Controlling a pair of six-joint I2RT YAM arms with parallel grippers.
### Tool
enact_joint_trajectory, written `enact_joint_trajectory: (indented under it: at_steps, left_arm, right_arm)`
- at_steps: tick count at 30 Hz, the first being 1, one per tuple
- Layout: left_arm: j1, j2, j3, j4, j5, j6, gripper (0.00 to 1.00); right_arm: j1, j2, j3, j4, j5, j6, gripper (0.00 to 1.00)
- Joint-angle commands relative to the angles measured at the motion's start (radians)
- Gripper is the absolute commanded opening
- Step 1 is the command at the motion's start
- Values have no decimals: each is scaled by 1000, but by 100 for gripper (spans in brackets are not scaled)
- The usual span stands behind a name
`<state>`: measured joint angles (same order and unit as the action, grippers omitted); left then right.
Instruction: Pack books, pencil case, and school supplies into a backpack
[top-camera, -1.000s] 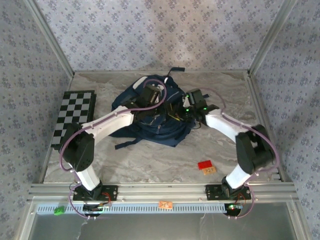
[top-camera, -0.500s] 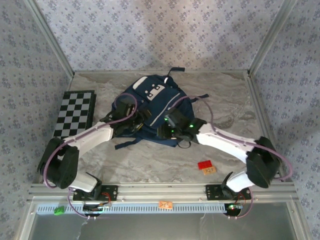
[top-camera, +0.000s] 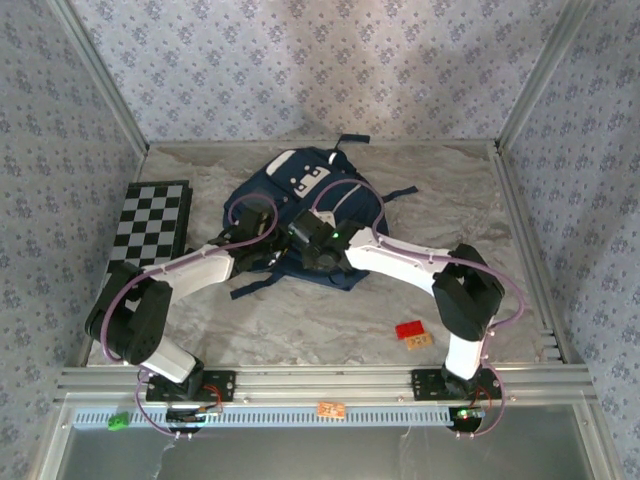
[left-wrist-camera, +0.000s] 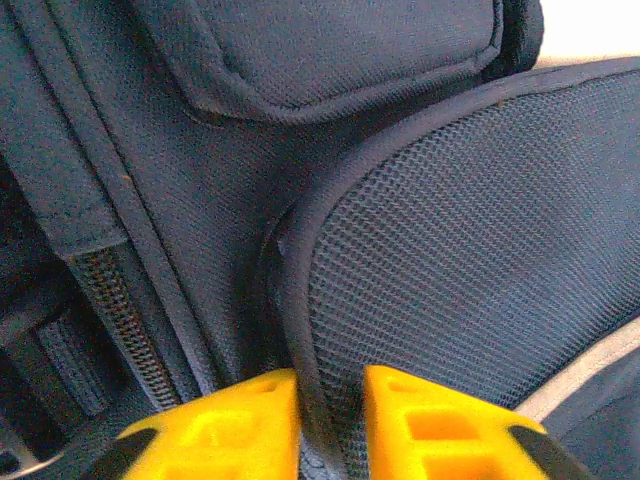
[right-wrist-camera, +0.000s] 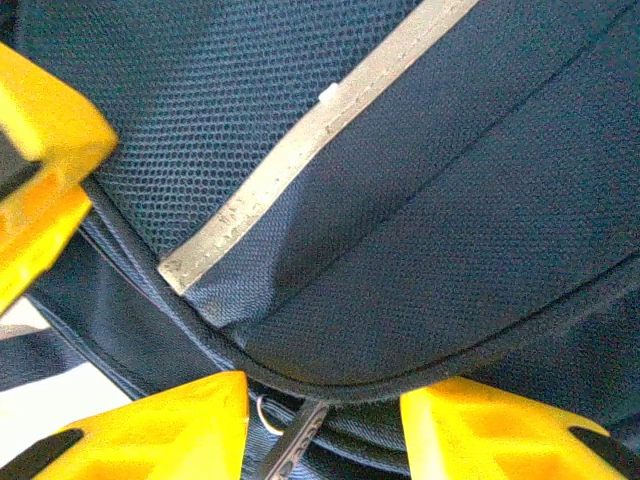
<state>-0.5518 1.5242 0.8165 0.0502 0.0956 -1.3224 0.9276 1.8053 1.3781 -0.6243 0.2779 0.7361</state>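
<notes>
Top view: the backpack lies flat at centre. Left wrist: my left gripper pinches narrowly on its piped mesh edge; so thin a hold may slip. Right wrist: my right gripper stands apart, straddling the zipper pull; closing off-centre could miss it.

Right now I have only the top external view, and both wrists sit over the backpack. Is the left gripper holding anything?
Observer: Yes. In the left wrist view the left gripper pinches the piped edge of a mesh panel on the backpack.
Operator: And the right one?
Observer: In the right wrist view the right gripper is open. Its fingers stand apart either side of a zipper pull and do not clamp it.
</notes>
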Motion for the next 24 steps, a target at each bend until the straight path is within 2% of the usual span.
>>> enact_joint_trajectory:
  at_steps: [1, 6, 9, 16, 20, 23, 24]
  left_arm:
    - [1, 24, 51, -11, -42, 18, 15]
    - [1, 42, 63, -19, -60, 24, 4]
    - [1, 33, 69, -48, -86, 35, 0]
    - [1, 33, 74, -74, -98, 43, 0]
    - [10, 33, 71, -81, -117, 76, 0]
    - [53, 53, 101, -78, -76, 149, 0]
    - [67, 70, 128, -77, -59, 194, 0]
  right_arm:
    - [11, 25, 17, -77, 62, 17, 45]
    - [23, 63, 58, -144, 116, 11, 42]
    - [24, 66, 71, -180, 141, 1, 35]
    - [3, 75, 61, -108, 28, -67, 16]
    - [-10, 19, 64, -151, 98, -148, 0]
    - [-24, -49, 20, -188, 171, -217, 0]
    - [-32, -77, -15, -159, 147, -257, 0]
